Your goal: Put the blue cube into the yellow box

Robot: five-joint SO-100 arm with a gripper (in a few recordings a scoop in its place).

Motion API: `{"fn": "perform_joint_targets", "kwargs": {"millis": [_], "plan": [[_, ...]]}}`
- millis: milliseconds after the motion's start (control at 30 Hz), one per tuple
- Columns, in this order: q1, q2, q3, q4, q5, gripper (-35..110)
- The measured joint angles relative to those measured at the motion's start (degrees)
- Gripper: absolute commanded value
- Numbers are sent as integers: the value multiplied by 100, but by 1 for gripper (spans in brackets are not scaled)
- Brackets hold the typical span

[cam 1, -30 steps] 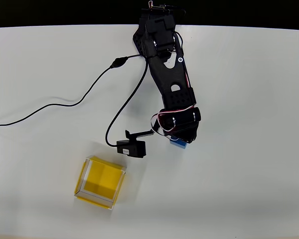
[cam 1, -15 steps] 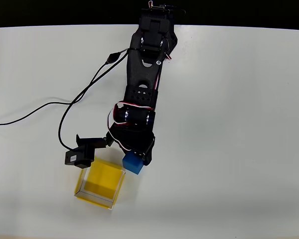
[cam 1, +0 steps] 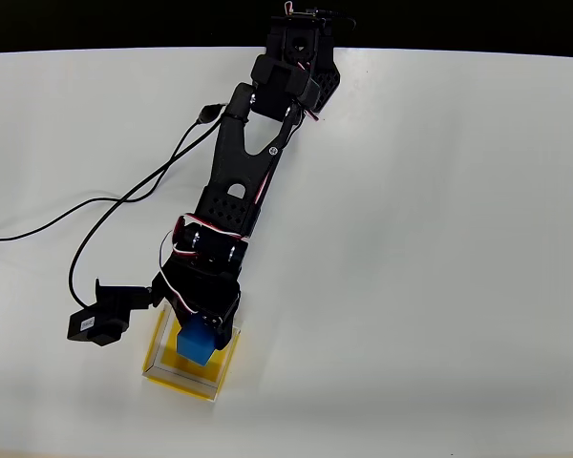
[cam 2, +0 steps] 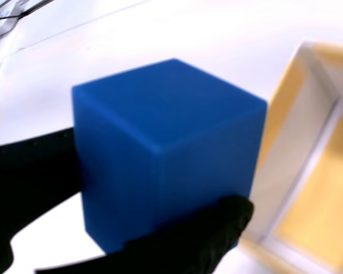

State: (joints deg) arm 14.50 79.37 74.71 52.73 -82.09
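item: blue cube (cam 1: 197, 343). held in the tool (cam 1: 202, 329), black fingers clamped on its sides; in the wrist view one dark finger (cam 2: 183, 240) wraps its lower face and another dark mass sits at its left. off the counter (cam 1: 439, 239), as far as i can judge.

item: yellow box (cam 1: 154, 349). open-topped, pale rim, resting on the counter near the lower left in the overhead view.

relation: in the overhead view the cube sits over the box's upper right part, inside the rim outline. in the wrist view the box (cam 2: 308, 188) opening lies right of and below the cube, one wall close under it.

judgement: cube is above the opening but near the rim; release depends on it clearing that near wall. height above the floor cannot be told.
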Motion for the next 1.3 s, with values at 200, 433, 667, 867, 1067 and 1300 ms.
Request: {"fn": "perform_joint_targets", "kwargs": {"millis": [200,433,667,867,1067,1300], "plan": [[9,-492,0,-668,-325,14],[123,-1002,0,-1512,-536,15],[299,-1459,0,-1995,-668,15],[404,-1784,0,-2224,-703,27],[404,-1854,-9,-2479,-756,40],[396,-1837,-9,-2575,-756,33]]}}
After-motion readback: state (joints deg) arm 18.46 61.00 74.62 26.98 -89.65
